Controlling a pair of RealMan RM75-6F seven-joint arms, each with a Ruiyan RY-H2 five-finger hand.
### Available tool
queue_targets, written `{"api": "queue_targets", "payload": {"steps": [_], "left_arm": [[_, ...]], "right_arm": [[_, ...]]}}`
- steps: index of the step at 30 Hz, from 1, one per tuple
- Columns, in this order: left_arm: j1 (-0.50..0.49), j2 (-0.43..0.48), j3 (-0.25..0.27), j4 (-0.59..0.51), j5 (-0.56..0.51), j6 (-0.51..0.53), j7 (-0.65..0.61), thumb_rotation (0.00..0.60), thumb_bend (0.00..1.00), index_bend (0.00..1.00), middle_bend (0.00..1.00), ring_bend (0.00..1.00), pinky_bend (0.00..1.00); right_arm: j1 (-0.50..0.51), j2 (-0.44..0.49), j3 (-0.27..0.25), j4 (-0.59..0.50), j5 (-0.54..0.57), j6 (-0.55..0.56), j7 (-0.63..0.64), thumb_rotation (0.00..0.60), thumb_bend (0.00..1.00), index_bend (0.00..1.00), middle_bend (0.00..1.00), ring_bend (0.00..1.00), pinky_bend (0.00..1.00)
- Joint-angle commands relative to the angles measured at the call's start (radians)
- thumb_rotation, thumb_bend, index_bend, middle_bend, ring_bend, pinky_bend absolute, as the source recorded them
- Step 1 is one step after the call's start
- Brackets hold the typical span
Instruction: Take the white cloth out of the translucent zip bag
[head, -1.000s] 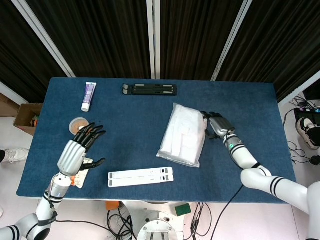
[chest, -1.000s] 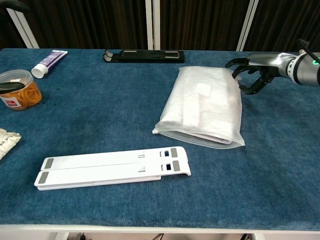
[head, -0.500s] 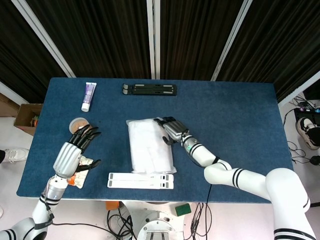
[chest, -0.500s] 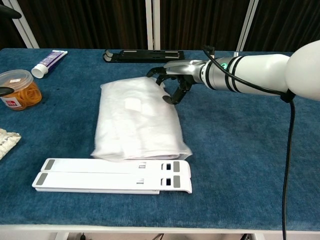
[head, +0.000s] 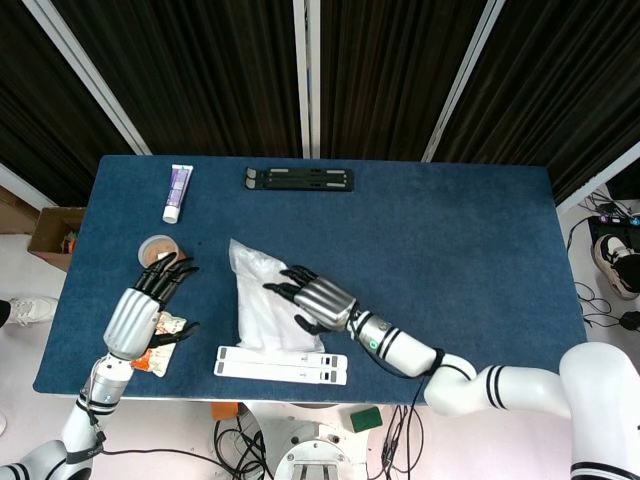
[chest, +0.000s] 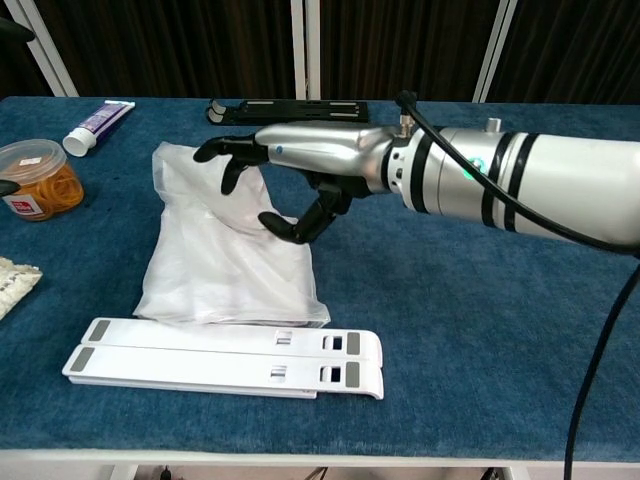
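The translucent zip bag (head: 257, 305) (chest: 215, 255) lies crumpled left of the table's centre, with the white cloth inside showing through the film. My right hand (head: 310, 297) (chest: 295, 180) arches over the bag's right side. Its fingertips (chest: 218, 150) hover over the bag's far part and its thumb hovers over the near right part. The fingers are spread and hold nothing. My left hand (head: 145, 308) hovers near the left edge with its fingers apart, well clear of the bag.
A white folding stand (head: 282, 365) (chest: 225, 362) lies just in front of the bag. A black stand (head: 299, 179) (chest: 290, 110) and a tube (head: 178, 192) (chest: 98, 125) lie at the back. An orange-filled jar (head: 157, 248) (chest: 35, 185) and a snack packet (head: 160, 345) are at left.
My right hand swept from the right side to left of centre, and the bag slid and turned with it, crumpling. The left hand barely moved.
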Motion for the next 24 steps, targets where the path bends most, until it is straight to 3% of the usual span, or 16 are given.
{"api": "queue_targets", "payload": {"steps": [1, 7, 12, 19, 24], "left_arm": [[0.002, 0.002, 0.0, -0.005, 0.001, 0.002, 0.004, 0.6, 0.15, 0.17, 0.13, 0.06, 0.16], [0.016, 0.009, 0.002, -0.008, -0.003, 0.014, -0.001, 0.6, 0.15, 0.17, 0.13, 0.06, 0.16], [0.018, 0.01, 0.001, -0.007, -0.003, 0.012, 0.001, 0.6, 0.15, 0.17, 0.13, 0.06, 0.16], [0.024, 0.012, 0.001, -0.011, -0.005, 0.011, 0.002, 0.6, 0.15, 0.17, 0.13, 0.06, 0.16], [0.025, 0.016, 0.0, -0.012, 0.003, 0.016, 0.005, 0.6, 0.15, 0.17, 0.13, 0.06, 0.16]], "right_arm": [[-0.024, 0.01, -0.042, -0.038, -0.083, 0.067, -0.011, 0.6, 0.6, 0.0, 0.23, 0.0, 0.0], [-0.071, -0.038, -0.025, -0.024, -0.051, 0.171, -0.246, 0.6, 0.61, 0.0, 0.24, 0.0, 0.0], [-0.017, -0.088, -0.04, -0.016, -0.008, 0.024, -0.172, 0.6, 0.61, 0.0, 0.24, 0.0, 0.0], [0.042, -0.198, -0.028, 0.104, 0.013, -0.054, -0.198, 0.6, 0.63, 0.0, 0.24, 0.0, 0.0], [0.046, -0.19, -0.055, 0.126, 0.047, -0.093, -0.259, 0.6, 0.64, 0.0, 0.24, 0.0, 0.0]]}}
